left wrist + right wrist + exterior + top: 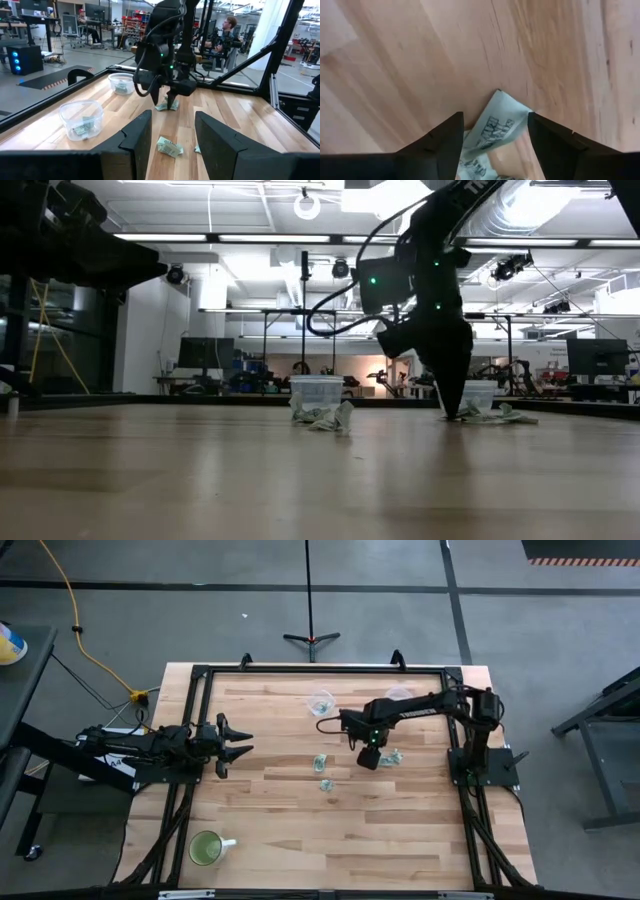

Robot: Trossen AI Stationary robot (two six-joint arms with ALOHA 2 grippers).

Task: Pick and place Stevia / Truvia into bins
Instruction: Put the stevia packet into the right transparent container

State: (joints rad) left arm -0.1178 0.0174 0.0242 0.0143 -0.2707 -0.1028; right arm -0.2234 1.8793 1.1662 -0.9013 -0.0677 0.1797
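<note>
From above, the right gripper [371, 759] pointed down at the wooden tabletop [300, 840], right of its middle, with a pale green sachet [393, 756] just beside its tip. Two more sachets [320, 763] lay a little to the left, one below the other, near the tabletop's centre. Two clear cups [321, 702] stood toward the far edge, the second cup [399, 693] partly under the right arm. The left gripper [233, 743] waited near the left edge, fingers spread, well apart from everything. A green mug [207, 848] sat alone near the front-left corner. The wide front half of the tabletop lay bare apart from that mug.

At tabletop height, the right gripper [452, 405] came down to a point touching or nearly touching the wood among a small heap of sachets [495, 416], in front of one cup [478, 395]. The other cup [317, 393] stood to the left with crumpled sachets [326, 416] before it. Bare wood stretched across the whole foreground.

In the left wrist view, its own fingers [137, 137] stood apart, holding nothing. Beyond them a sachet [169, 146] lay on the wood, the right gripper [171, 101] stood over another sachet [167, 105], and both cups [81, 118] held a few sachets each, the farther cup [121, 83] near the frame rail.

In the right wrist view, the fingers [437, 142] were spread to either side of a sachet [495, 125] lying flat on the wood, not yet closed on it.
</note>
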